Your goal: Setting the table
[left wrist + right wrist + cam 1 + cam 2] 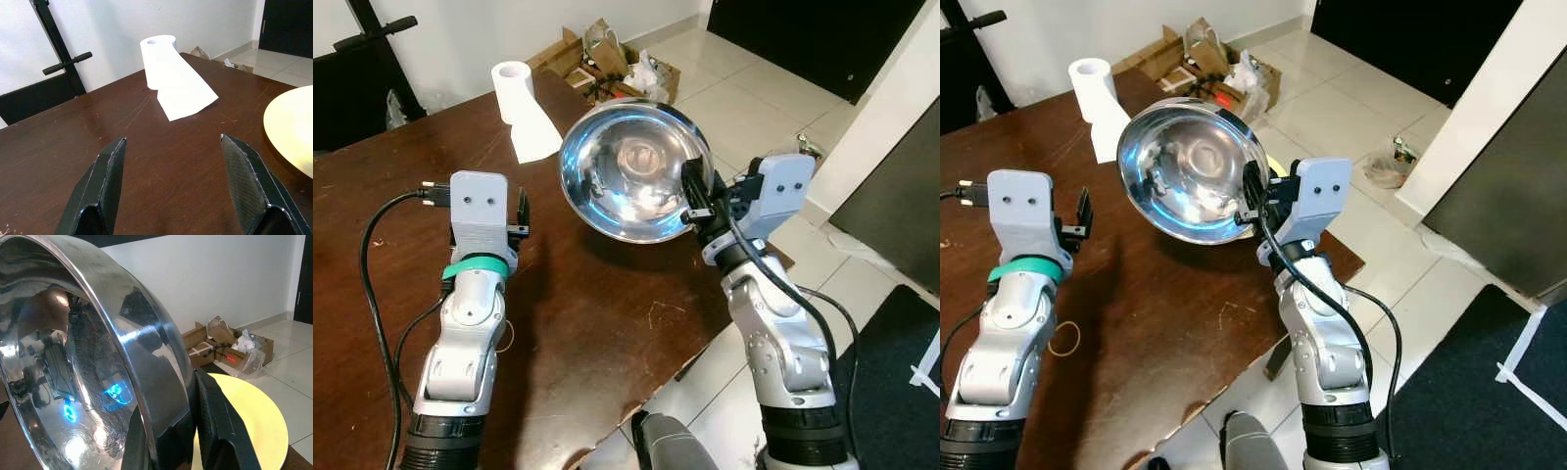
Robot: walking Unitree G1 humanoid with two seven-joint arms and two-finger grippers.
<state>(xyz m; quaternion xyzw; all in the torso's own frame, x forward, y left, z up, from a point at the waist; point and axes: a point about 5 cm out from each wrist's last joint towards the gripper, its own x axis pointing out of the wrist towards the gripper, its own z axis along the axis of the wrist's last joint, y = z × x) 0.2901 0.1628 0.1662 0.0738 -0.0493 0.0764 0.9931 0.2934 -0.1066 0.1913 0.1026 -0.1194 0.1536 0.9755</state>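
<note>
A shiny steel bowl (631,166) is held up above the dark wooden table (587,323), tilted so its hollow faces me. My right gripper (697,201) is shut on the bowl's rim (161,382) at its right side. Under the bowl lies a pale yellow plate (249,421), also seen as a plate edge (293,132) from the left wrist. My left gripper (521,220) hovers over the table left of the bowl, open, its fingers (105,181) holding nothing.
A roll of white paper towel (521,103) stands at the table's far edge with a sheet trailing. Cardboard boxes with clutter (612,64) sit on the tiled floor beyond. A black frame (372,39) stands at the back left. The table's right edge (724,313) is near my right arm.
</note>
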